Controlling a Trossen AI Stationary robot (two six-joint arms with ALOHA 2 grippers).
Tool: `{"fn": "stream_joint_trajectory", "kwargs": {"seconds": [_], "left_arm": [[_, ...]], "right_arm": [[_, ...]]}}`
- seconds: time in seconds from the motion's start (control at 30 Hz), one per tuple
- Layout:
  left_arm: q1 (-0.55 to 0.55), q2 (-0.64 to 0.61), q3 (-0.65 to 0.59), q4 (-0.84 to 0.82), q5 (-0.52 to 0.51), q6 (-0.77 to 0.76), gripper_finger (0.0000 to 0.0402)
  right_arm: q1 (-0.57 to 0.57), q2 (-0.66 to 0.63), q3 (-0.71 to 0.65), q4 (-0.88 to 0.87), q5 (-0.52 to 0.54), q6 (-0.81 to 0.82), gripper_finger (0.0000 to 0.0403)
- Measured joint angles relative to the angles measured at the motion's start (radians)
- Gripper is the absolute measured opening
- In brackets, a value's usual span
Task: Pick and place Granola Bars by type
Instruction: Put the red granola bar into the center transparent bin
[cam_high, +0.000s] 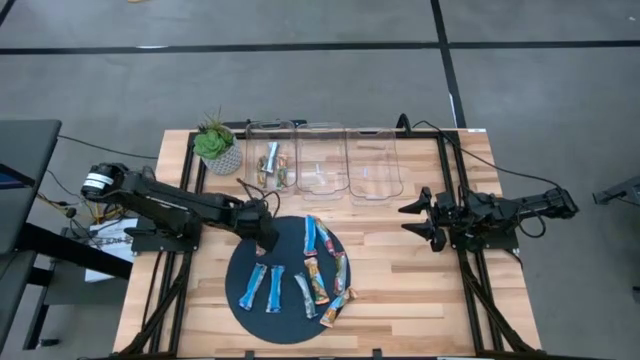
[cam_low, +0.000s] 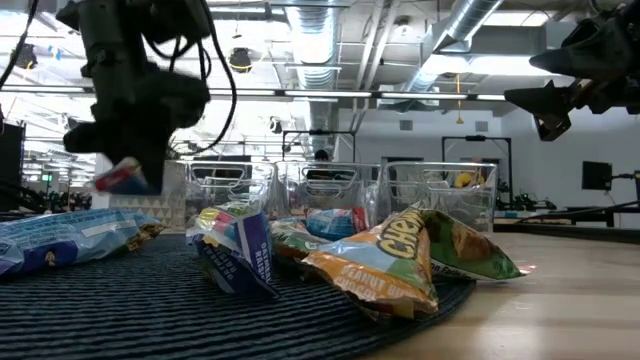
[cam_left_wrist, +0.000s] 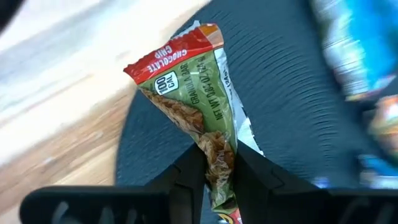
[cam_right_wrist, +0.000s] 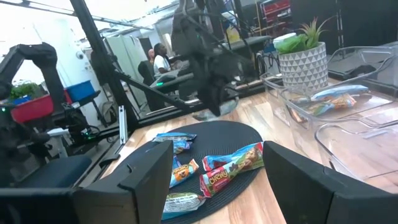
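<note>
Clear left bin (cam_high: 270, 160) holds granola bars (cam_high: 271, 166); others empty.

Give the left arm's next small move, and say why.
Probably carry it toward the clear bins: the left gripper is shut on a green chocolate-chip granola bar, apparently lifted above the dark round mat, while other bars lie there unsorted.

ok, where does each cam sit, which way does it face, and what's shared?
High: overhead, straight down on the table; both arms show.
Low: table height, across the dark mat toward the bins; arms enter from above.
Left wrist: past the left gripper, shut on a green granola bar.
Right wrist: past the open right gripper, facing mat and plant.
Shared: high and right wrist both show the plant and bins.
</note>
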Motion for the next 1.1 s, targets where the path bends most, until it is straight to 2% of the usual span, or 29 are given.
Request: {"fn": "stream_joint_trajectory", "kwargs": {"seconds": [0.3,0.73,0.87,1.1], "left_arm": [[0.003,-0.115,0.0,0.264,-0.088,0.04,0.0062],[0.0,-0.141,0.002,0.828,-0.08,0.072,0.0062],[0.0,-0.141,0.002,0.883,-0.075,0.113,0.0062],[0.049,-0.14,0.002,0.886,-0.076,0.173,0.0062]], "right_arm": [[0.0,0.0,0.0,0.0,0.0,0.0,0.0244],[0.0,0.0,0.0,0.001,0.001,0.0,0.0244],[0.0,0.0,0.0,0.001,0.001,0.0,0.0244],[0.0,0.0,0.0,0.001,0.001,0.0,0.0244]]}}
